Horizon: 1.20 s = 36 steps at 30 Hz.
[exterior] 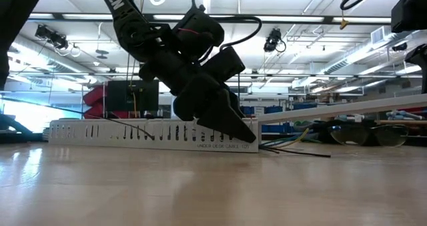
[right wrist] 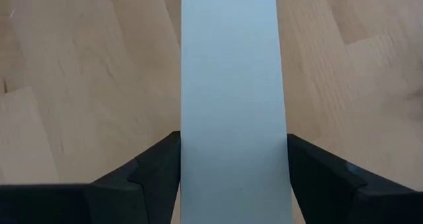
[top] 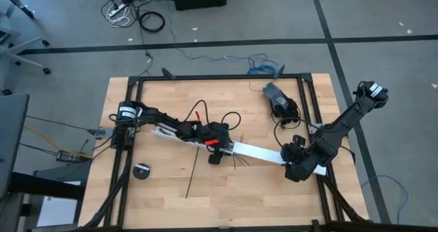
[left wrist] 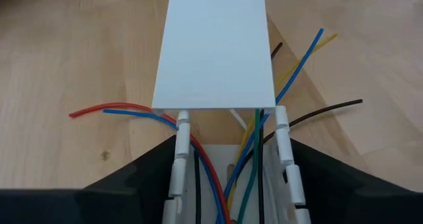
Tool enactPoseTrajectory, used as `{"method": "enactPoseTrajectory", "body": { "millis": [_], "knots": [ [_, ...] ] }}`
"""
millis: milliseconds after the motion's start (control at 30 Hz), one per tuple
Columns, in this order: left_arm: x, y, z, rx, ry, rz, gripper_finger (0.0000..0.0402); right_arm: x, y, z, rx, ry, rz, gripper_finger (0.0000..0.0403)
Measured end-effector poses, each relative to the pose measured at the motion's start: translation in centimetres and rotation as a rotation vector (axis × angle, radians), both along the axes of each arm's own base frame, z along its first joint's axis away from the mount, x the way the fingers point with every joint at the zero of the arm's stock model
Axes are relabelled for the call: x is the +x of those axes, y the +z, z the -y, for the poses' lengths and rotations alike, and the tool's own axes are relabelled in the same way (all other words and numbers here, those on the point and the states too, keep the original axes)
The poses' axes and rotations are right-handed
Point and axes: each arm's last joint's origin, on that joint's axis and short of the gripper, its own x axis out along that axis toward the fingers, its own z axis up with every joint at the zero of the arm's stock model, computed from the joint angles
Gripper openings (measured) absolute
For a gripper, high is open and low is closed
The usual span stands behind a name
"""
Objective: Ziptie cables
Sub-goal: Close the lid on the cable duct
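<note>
**Both hands straddle the white channel**

The left hand [top: 220, 148] straddles the white channel [top: 256, 152] at its right end, fingers flanking the slotted walls, cables [left wrist: 225, 164] between them. The ziptie's tail sticks out from the channel's side. Beyond the channel's right end, the right hand [top: 295, 165] clasps the cover.

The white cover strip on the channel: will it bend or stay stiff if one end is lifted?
The white cover strip probably stays fairly stiff: in the low view it runs straight while raised at one end. Its smooth face looks slippery. The right gripper straddles it.
</note>
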Motion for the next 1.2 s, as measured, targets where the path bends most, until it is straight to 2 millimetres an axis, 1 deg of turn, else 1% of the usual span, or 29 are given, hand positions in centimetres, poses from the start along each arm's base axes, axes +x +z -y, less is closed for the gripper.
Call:
{"method": "enactPoseTrajectory", "body": {
  "millis": [633, 1200],
  "knots": [
    [-0.02, -0.01, 0.01, -0.002, -0.002, -0.003, 0.0239, -0.18, 0.14, -0.37, 0.041, 0.003, 0.006, 0.0239],
    [-0.02, 0.00, 0.01, -0.002, -0.001, -0.003, 0.0238, -0.14, 0.25, -0.38, 0.024, 0.002, 0.038, 0.0238]
  ]
}}
